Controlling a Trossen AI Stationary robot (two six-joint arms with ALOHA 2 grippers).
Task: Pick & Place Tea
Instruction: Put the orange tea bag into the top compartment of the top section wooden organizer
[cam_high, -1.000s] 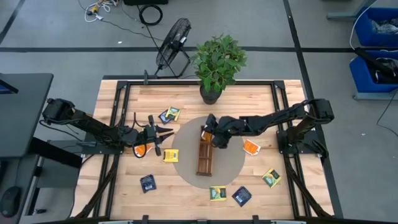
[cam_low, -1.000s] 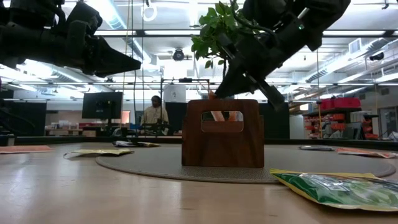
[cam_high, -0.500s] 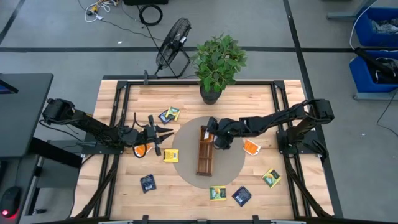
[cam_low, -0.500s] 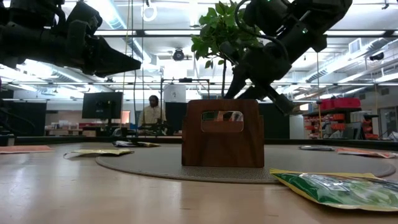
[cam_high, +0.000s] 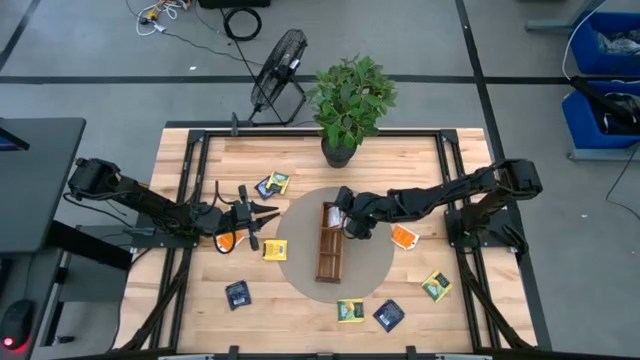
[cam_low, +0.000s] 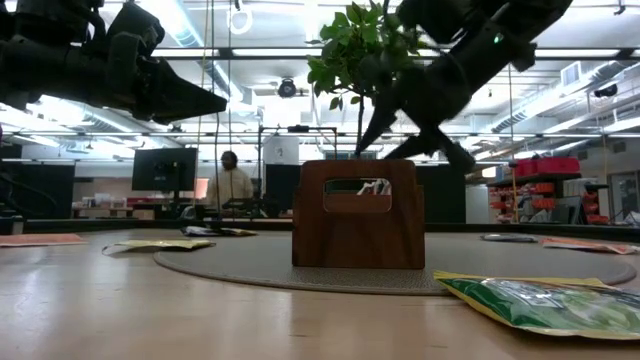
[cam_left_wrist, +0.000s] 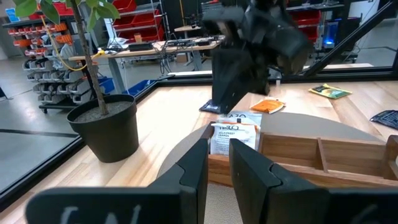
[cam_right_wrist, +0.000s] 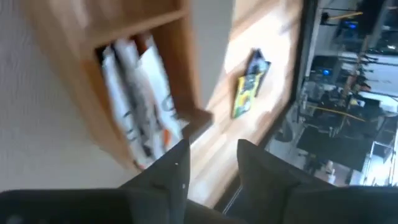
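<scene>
Right gripper (cam_high: 345, 222) jaws apart above far end compartment of long brown wooden tray (cam_high: 329, 262); white-and-orange tea sachets (cam_left_wrist: 233, 133) stand inside, released. Best lift straight up, clear of them. Left gripper (cam_high: 262, 218) waits beside the mat, jaws nearly together, empty.

Right tool (cam_high: 346, 221) fingers parted, arm extended inward, left tool (cam_high: 262, 219) hovering, narrowly parted

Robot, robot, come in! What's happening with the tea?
Right end effector open above tray. Sachets standing in its end slot. Left end effector waiting. Nothing blocking.
</scene>
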